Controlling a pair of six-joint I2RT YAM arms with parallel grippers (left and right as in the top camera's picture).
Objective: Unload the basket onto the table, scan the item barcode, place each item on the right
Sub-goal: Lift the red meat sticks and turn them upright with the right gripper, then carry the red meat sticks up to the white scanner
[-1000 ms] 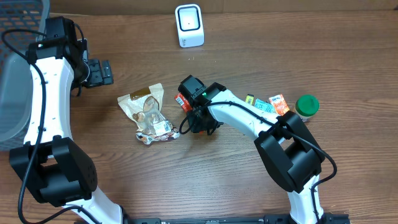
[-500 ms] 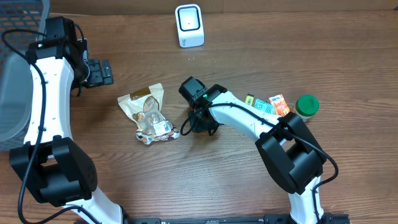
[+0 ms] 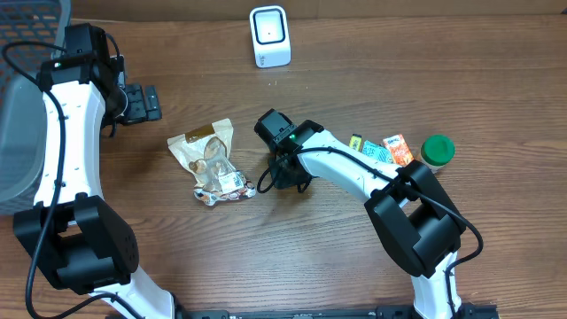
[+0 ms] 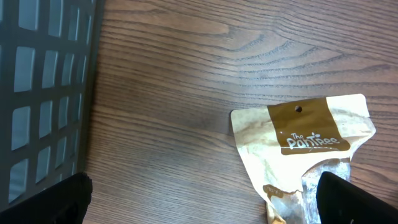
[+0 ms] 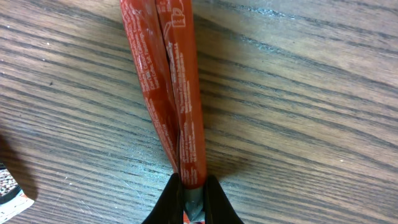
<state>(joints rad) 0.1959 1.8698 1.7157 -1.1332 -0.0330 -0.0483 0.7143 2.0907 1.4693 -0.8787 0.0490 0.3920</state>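
Worktop (image 3: 266, 266): brown wood, grain running side to side.
Far edge, middle: a white scanner (image 3: 269, 35) standing upright.
Far left corner: a grey mesh basket (image 3: 18, 115).
Left of middle: a tan snack pouch (image 3: 204, 149) lying flat.
Middle: a red packet (image 5: 171, 81) lying on the wood.
Toward the right edge: a teal sachet (image 3: 374, 150) and an orange sachet (image 3: 397, 148) close together, then a green-lidded jar (image 3: 437, 151) upright just beside them.
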